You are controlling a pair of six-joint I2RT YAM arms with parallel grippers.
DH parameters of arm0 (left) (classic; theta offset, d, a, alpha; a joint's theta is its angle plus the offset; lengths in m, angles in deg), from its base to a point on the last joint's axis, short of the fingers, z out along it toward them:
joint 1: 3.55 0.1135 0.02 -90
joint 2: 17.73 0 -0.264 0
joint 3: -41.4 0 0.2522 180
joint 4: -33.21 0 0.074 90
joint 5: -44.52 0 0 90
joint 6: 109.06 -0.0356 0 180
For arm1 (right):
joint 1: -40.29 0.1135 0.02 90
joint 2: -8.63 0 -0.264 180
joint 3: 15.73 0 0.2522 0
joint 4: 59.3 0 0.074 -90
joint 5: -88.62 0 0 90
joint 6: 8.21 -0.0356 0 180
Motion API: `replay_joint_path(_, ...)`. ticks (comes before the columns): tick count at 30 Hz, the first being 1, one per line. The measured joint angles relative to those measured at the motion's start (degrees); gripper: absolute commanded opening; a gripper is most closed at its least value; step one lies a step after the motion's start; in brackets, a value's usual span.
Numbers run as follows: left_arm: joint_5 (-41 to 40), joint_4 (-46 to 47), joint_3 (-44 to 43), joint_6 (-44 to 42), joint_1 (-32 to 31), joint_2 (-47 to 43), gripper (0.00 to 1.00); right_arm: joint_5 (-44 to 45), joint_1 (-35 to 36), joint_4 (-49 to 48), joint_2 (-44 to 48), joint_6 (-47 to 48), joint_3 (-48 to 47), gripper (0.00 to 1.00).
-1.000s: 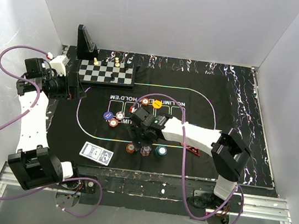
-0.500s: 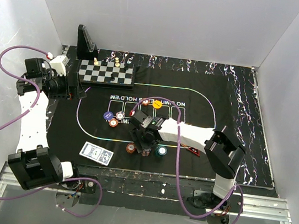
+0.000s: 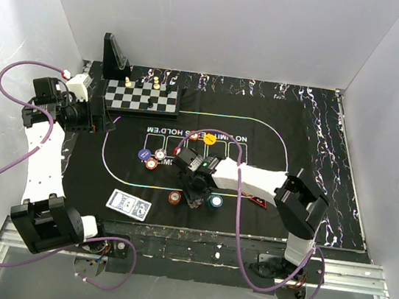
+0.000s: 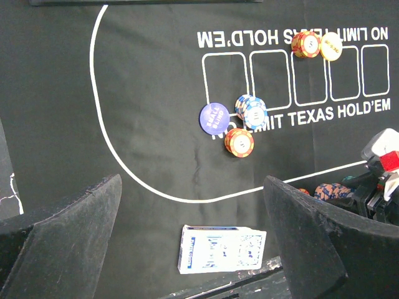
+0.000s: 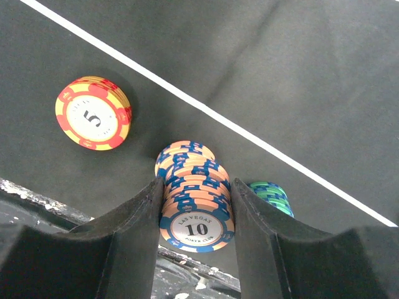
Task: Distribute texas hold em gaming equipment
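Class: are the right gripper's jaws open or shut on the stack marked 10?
Shut: jaws of the right gripper touch both sides of the stack marked 10.

Black poker mat [image 3: 313, 136]: chip stacks [image 3: 155, 158], card deck [image 3: 128, 204], chessboard [image 3: 143, 98].

Soft, even light is falling from overhead, paling the white walls [image 3: 203, 16]; the black mat [image 3: 275, 141] is reading matte, and the blue-and-peach chip stack [image 5: 194, 205] is showing crisp close up.

On the mat [image 3: 320, 137], the chessboard [image 3: 144, 99] fills the far-left corner. The right gripper [image 3: 194, 198], pinching a chip stack [image 5: 196, 212], blocks the near edge's middle. The far-right corner is free.
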Motion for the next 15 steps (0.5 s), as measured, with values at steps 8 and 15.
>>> replay_joint_path(8,0.0,0.0,0.0,0.0,0.0,0.0,0.98,1.5,-0.3,2.4,2.6,0.2,-1.2,0.36)
replay_joint_path(15,0.0,0.0,0.0,-0.1,0.0,0.0,0.98,1.2,-5.5,3.6,3.9,0.7,-4.8,0.33)
